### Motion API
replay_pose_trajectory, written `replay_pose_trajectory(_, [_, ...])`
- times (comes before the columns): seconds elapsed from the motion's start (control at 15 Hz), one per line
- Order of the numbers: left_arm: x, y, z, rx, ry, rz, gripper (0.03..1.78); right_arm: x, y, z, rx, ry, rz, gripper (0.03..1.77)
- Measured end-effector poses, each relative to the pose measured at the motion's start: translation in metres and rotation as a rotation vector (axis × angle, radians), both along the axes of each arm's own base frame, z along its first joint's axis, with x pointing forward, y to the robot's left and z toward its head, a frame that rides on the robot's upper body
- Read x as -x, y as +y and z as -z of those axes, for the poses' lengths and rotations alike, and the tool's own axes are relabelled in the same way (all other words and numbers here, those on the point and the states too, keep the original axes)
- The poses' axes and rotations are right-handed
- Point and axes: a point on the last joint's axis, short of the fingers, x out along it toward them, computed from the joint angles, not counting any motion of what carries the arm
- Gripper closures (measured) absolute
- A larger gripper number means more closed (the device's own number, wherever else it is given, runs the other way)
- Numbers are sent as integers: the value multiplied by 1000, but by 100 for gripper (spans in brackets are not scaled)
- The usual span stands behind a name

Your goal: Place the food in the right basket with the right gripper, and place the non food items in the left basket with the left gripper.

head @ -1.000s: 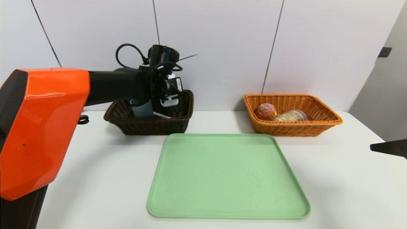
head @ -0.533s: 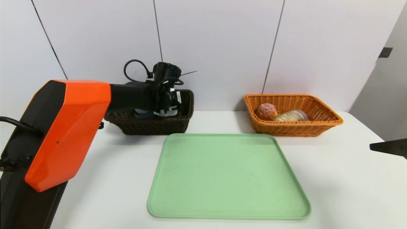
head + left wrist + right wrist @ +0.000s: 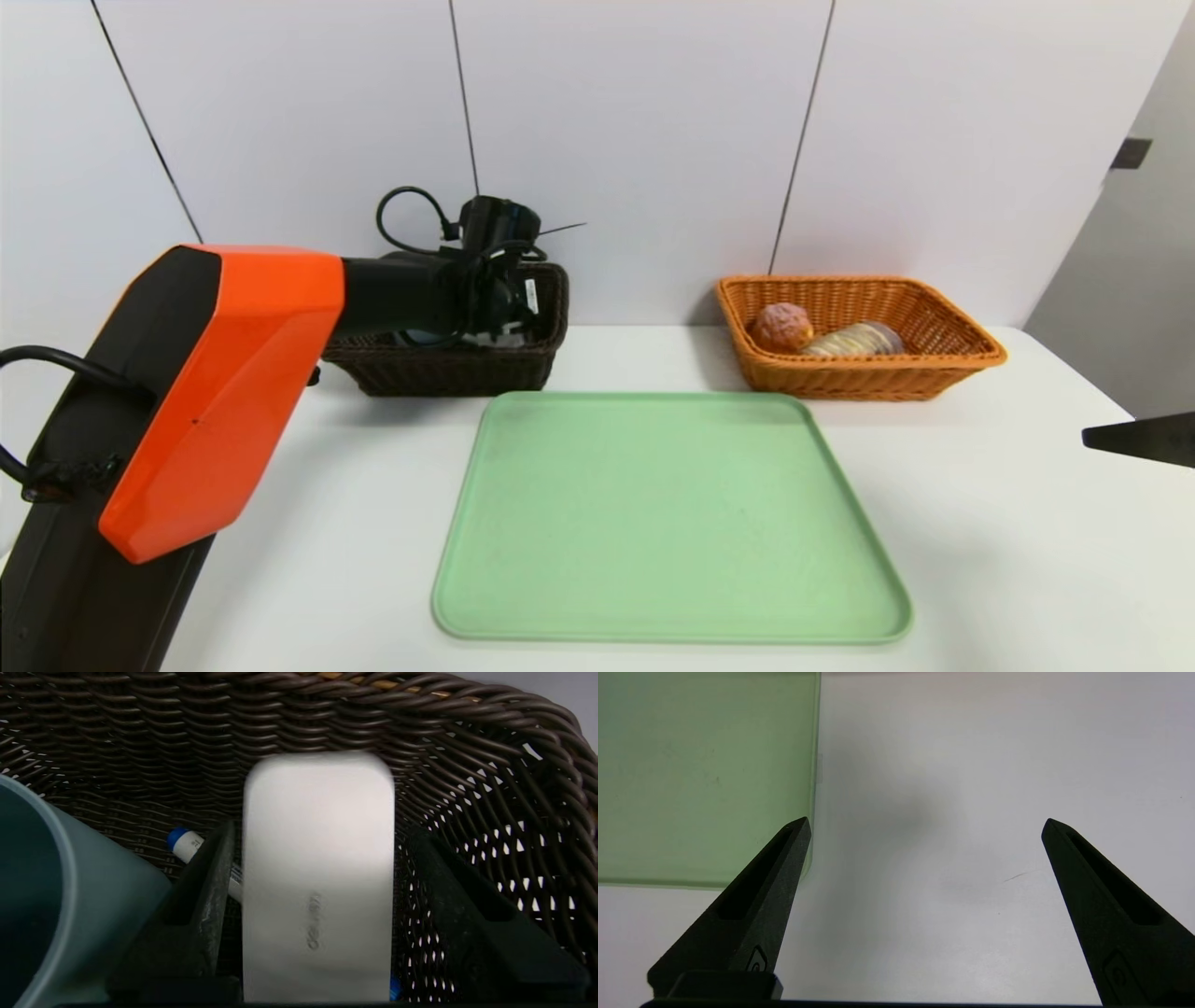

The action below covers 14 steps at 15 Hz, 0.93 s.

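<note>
White table (image 3: 980, 523): dark basket (image 3: 327, 718), white case (image 3: 317, 868)

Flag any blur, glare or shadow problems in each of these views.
Left wrist view: the white box between the left gripper's fingers looks smeared, and the dark basket is dim. Head view: no glare streak on the orange arm shell. Right wrist view: soft grey shadow on the table, fingertips crisp.

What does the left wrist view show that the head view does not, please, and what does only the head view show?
Only the left wrist view shows the white box between the left gripper's spread fingers, plus a blue-capped marker. Only the head view shows the green tray, the orange basket holding two foods, and the parked right gripper. Both show the dark basket and the grey-blue cup.
</note>
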Motion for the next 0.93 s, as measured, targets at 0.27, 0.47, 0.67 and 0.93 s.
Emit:
replay_pose_trajectory(0.27, [2, 1, -6, 4, -11, 0, 34, 0, 0, 1, 0, 2, 0, 9])
replay_pose_trajectory(0.47, [14, 7, -39, -1, -73, 11, 27, 2, -1, -1, 0, -9, 7, 9])
replay_pose_trajectory(0.67, [44, 20, -102, -77, -189, 58, 22, 6, -2, -4, 0, -27, 7, 9])
replay_pose_trajectory(0.93, [122, 54, -186, -127, -282, 97, 17, 22, 0, -8, 30, -51, -15, 9])
